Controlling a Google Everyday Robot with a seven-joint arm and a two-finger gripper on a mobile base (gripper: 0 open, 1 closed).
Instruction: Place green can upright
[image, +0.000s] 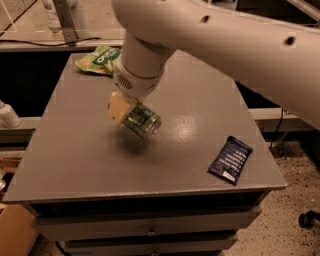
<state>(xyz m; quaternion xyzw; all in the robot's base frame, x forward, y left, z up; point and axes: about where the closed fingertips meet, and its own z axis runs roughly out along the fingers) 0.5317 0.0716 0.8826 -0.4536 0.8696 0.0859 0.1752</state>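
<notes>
Green aluminium drink can (142, 120), glossy and patterned, hangs tilted just above the grey tabletop (75, 150), pinched across its body by the robot's cream two-finger hand (131, 115). It looks light, thin-walled and slick, so a firm but gentle mid-body hold seems safest; hard squeezing could dent it. Its lettering cannot be read. Behind the can lies a crinkled green snack bag (97, 59) with illegible pale print; right of the can, well apart, a flat dark-blue packet (230, 160).

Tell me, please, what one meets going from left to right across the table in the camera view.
First the green snack bag → the gripper, above the middle of the table, shut on the tilted green can → the blue packet.
</notes>
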